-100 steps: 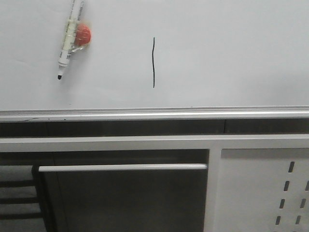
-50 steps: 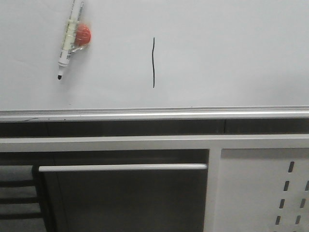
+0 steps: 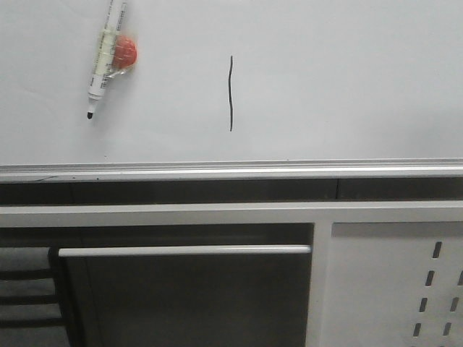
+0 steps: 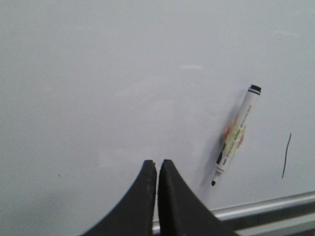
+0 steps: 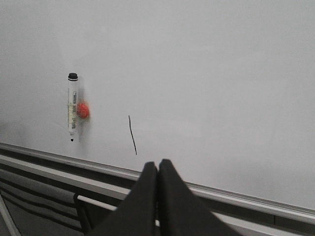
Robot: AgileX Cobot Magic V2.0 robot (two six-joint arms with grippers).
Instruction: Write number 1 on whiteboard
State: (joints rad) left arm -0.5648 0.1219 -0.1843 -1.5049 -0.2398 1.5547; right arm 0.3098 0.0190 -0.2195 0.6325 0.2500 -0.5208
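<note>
The number 1 [image 3: 231, 94] stands mid-whiteboard [image 3: 347, 79], above rail.

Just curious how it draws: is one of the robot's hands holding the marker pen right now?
No: the marker pen hangs on the whiteboard by itself, and both grippers are shut on nothing.

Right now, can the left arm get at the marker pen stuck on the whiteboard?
Probably yes. The marker pen hangs on the whiteboard with bare board around it and nothing between it and the left claw. That claw is shut, so it would need to open first.
</note>
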